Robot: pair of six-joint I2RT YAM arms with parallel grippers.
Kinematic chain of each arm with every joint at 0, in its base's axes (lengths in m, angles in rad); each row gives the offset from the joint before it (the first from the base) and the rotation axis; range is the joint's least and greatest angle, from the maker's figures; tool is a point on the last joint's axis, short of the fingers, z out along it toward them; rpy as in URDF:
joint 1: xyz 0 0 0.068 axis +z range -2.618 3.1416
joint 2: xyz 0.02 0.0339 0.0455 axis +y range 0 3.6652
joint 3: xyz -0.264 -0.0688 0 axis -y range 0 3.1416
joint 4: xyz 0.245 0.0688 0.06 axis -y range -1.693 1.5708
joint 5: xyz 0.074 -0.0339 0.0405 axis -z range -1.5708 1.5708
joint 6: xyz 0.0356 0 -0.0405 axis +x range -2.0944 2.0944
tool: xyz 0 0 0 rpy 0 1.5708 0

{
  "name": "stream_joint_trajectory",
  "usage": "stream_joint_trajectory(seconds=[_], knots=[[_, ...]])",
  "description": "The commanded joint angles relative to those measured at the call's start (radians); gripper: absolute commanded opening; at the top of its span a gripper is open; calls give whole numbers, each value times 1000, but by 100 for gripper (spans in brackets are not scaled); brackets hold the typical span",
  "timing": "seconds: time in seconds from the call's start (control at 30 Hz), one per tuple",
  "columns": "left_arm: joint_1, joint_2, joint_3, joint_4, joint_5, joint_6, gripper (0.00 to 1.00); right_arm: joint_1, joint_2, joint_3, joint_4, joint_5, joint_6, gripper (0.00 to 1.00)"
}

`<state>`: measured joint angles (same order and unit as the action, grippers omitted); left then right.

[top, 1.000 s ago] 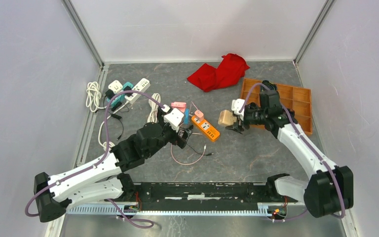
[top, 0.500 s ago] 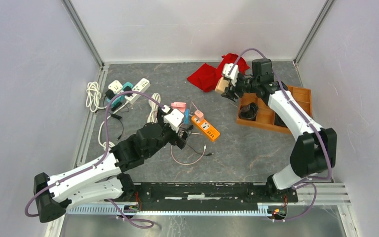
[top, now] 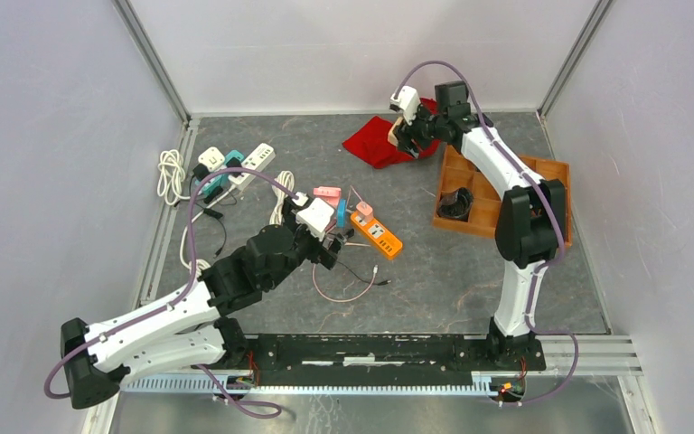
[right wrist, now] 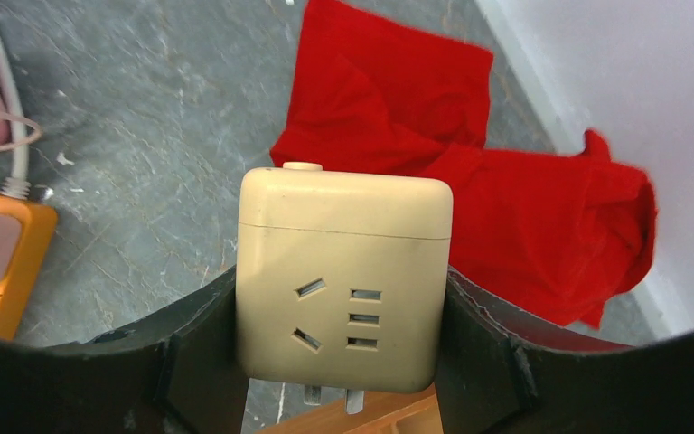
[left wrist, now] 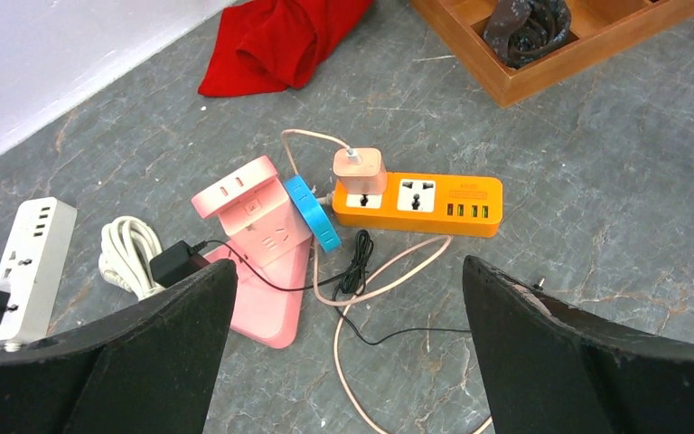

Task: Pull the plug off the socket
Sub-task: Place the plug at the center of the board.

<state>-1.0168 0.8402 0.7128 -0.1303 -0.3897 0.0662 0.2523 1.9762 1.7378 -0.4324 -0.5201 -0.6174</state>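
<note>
The wooden compartment tray and red cloth run off the left wrist view's top edge. A black finger of the left pincer covers the near end of the white power strip. The right wrist view's left edge cuts the orange power strip. From above, the right pincer mostly hides the beige cube adapter.

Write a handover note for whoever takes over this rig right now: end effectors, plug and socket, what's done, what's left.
Left end effector: open, empty, above the orange power strip.
Right end effector: shut on the beige adapter, aloft over the red cloth.
Pink charger: seated in the strip's end socket, cable attached.
Done: adapter is off the table, in hand. Left: set the adapter down and let it go.
</note>
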Motion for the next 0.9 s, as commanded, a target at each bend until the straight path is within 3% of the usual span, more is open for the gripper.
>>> stream_joint_trajectory(seconds=[0.0,0.3,0.6,0.87], knots=[[1,-26,-11,55,-31,64,100,19,29,43,-33,150,46,0],[1,-39,-27,73,-19,72,100,16,31,-91,26,258,80,0],[1,-39,-34,80,-18,79,100,-2,77,-164,54,265,118,0],[1,-29,-42,86,-12,87,100,-60,120,-178,70,246,150,10]])
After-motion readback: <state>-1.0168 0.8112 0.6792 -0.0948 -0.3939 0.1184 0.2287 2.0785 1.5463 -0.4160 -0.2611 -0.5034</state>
